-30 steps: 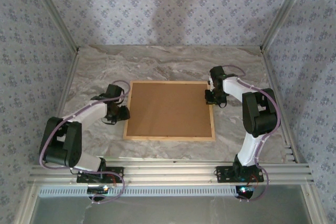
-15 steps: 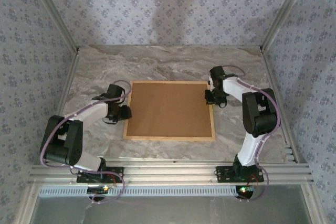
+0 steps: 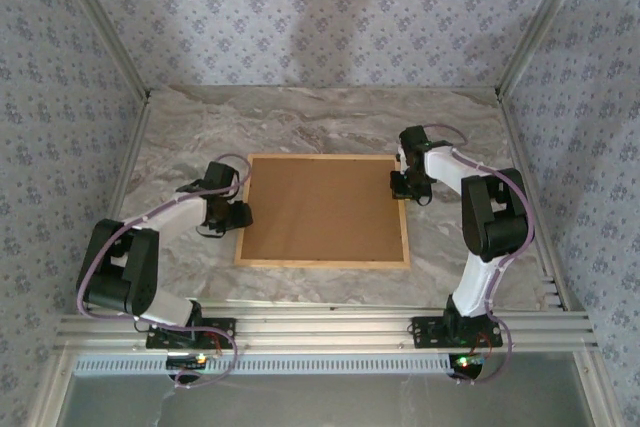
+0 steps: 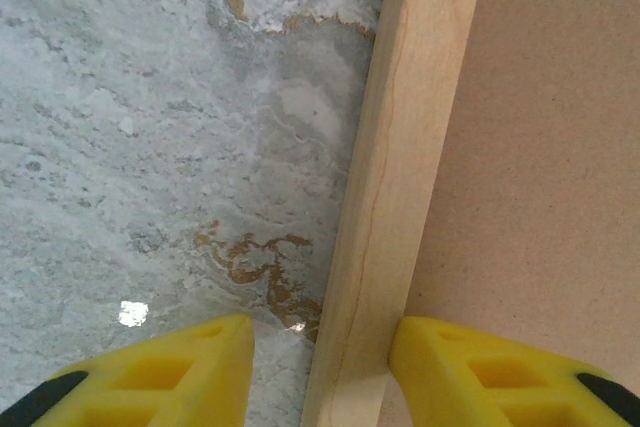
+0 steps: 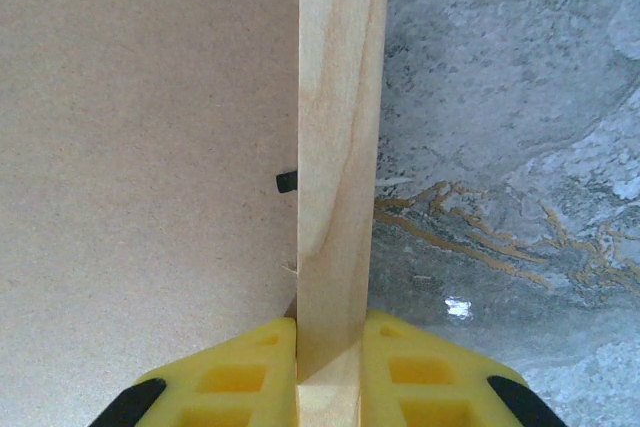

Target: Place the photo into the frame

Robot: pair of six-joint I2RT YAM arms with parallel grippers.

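Note:
The light-wood frame (image 3: 320,263) lies flat on the marble table with a plain brown backing board (image 3: 322,209) filling it. The photo is hidden. My left gripper (image 3: 238,215) straddles the frame's left rail (image 4: 390,197) and is open. Its right finger (image 4: 490,372) touches the rail's inner side, while its left finger (image 4: 180,372) stands apart from the rail over the table. My right gripper (image 3: 401,185) is shut on the right rail (image 5: 338,147), with both yellow fingers pressed against the wood (image 5: 330,372).
A small black tab (image 5: 287,182) sticks out from the right rail over the backing board (image 5: 150,147). The marble tabletop (image 3: 300,122) runs to papered walls at the back and both sides. A metal rail (image 3: 320,327) with the arm bases lines the near edge.
My left gripper's jaws have widened a little around the left rail, and the left wrist has edged slightly toward the frame. The right arm and the frame have not moved.

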